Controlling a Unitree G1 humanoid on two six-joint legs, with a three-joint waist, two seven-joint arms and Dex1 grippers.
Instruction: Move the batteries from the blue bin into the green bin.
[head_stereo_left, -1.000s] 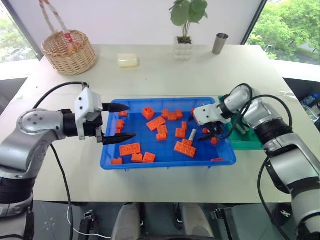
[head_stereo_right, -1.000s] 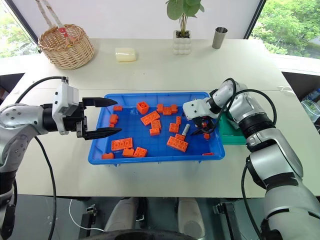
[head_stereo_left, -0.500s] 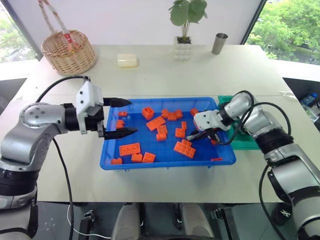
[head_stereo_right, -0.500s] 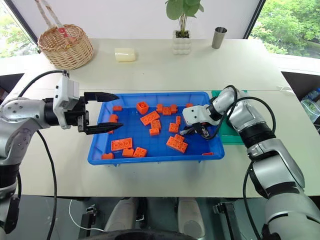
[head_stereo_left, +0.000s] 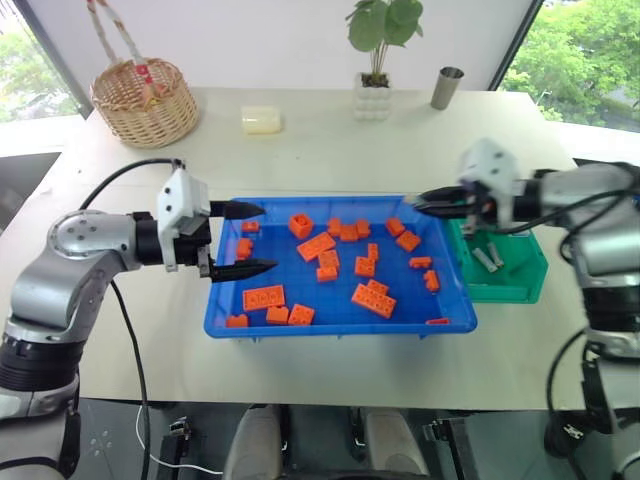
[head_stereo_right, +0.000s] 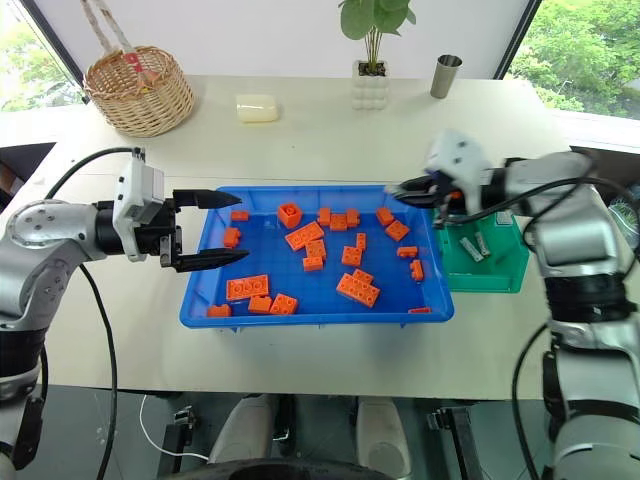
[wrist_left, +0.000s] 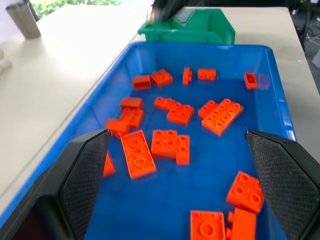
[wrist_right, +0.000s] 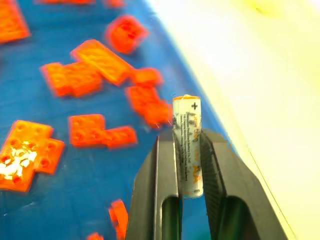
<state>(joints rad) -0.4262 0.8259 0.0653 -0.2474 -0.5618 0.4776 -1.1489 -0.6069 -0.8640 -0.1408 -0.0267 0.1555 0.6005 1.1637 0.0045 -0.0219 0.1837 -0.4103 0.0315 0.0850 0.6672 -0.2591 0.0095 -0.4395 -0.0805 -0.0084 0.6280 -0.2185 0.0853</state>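
Silver-grey, your battery (wrist_right: 187, 145) sits clamped between the right gripper (wrist_right: 186, 150) fingers, long axis along them, plus end outward, above the blue bin (head_stereo_left: 340, 322)'s edge; left gripper (head_stereo_left: 245, 240) gapes empty.

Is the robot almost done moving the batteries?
Nearly. Two batteries already lie in the green bin. The right gripper is shut on one more battery over the blue bin, where the head views show just orange bricks.
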